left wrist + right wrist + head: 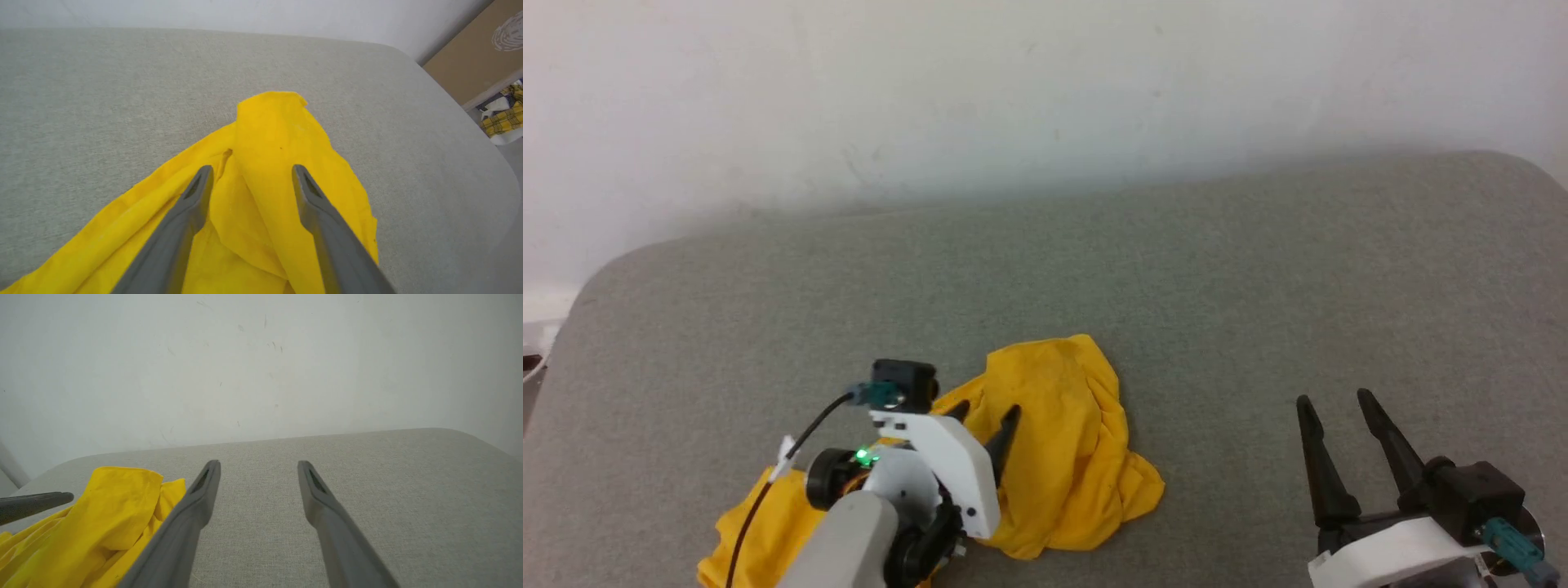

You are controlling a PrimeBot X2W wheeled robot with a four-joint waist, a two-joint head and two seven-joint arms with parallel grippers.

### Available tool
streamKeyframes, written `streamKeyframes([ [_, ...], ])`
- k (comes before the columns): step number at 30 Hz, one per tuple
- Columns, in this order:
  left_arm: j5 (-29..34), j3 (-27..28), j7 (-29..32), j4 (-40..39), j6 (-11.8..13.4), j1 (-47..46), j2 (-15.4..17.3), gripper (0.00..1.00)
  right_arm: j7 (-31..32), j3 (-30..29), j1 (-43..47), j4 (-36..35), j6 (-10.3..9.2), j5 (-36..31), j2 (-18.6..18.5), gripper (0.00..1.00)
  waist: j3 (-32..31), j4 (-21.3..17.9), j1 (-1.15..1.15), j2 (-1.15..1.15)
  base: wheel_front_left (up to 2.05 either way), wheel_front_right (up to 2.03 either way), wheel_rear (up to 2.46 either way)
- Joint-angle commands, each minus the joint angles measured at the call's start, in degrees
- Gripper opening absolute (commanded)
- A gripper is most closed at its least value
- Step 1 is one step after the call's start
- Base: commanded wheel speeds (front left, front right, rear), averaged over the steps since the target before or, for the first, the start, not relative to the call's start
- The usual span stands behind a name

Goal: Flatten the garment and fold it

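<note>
The head view looks from high up, forward and down, on the padded surface (1176, 269), with the pale wall (1013, 82) behind it. The left wrist view sits low and very near over the garment (278, 134) and looks along the left gripper (252, 167) toward the far edge. The right wrist view is low too, looks along the right gripper (258, 462) and faces the wall. All three views share the garment and the padded surface.

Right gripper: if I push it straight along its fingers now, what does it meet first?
Probably nothing nearby: the right gripper points over the bare grey cushion toward the white wall, which is likely the first contact. The garment lies off to its left. Depth is uncertain.
</note>
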Motion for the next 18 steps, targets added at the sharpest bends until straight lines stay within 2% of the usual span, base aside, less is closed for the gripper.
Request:
streamKeyframes([
  [1,-0.26,-0.87,1.29,2.27,-1.18,-1.6,-0.41,1.0,-0.07,0.0,-0.71,0.1,-0.11,0.35,0.13,1.0,1.04,-1.65,0.0,0.0,0.0,0.0,0.0],
  [2,-0.56,-1.52,2.45,3.77,-1.93,-2.25,-0.67,1.0,-0.13,-0.09,-0.67,0.26,-0.11,0.43,0.13,1.0,1.16,-1.97,0.0,0.0,0.0,0.0,0.0],
  [4,-1.15,-2.29,3.17,5.54,-3.21,-3.39,-1.29,0.0,-0.24,-0.38,-0.73,0.68,-0.11,0.64,0.13,1.0,1.31,-2.49,0.0,0.0,0.0,0.0,0.0],
  [7,-0.67,-3.41,1.69,6.37,-4.22,-4.87,-2.0,0.0,-0.46,-0.63,-0.65,1.11,-0.11,0.71,0.13,1.0,1.46,-2.92,0.0,0.0,0.0,0.0,0.0],
  [11,2.61,-6.78,-3.94,4.68,-5.15,-7.55,-3.45,0.0,-0.62,-0.9,-1.05,1.12,-0.11,0.69,0.13,1.0,2.08,-3.1,0.0,0.0,0.0,0.0,0.0],
  [14,3.43,-11.61,-6.29,3.63,-6.23,-9.09,-5.01,0.0,-0.61,-0.93,-1.64,0.96,-0.11,0.43,0.13,1.0,3.21,-3.13,0.0,0.0,0.0,0.0,0.0],
  [18,1.49,-19.88,-6.86,5.57,-7.18,-9.52,-5.71,0.0,-0.56,-0.41,-2.76,1.08,-0.11,0.4,0.13,1.0,5.03,-3.54,0.0,0.0,0.0,0.0,0.0],
])
